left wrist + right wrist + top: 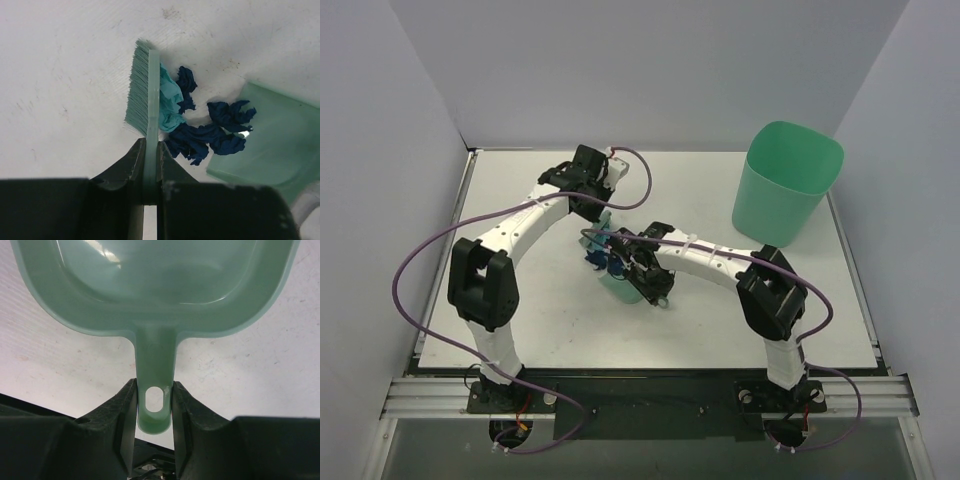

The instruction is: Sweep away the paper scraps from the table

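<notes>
From above, both arms meet in the middle of the white table (520, 320), with a green bin (787, 185) at the far right. The left gripper (151, 145) squeezes a green brush (145, 90), and the paper scraps (200, 130) lie on the table between the brush and the dustpan (270, 145). The right gripper (155, 395) squeezes the dustpan's handle.

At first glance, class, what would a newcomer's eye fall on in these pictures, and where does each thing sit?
Mid-table, the left hand grips a green brush beside a clump of navy and teal paper scraps at the lip of a green dustpan. The right hand holds that dustpan by its handle. A tall green bin stands in the far right corner of the table.
</notes>
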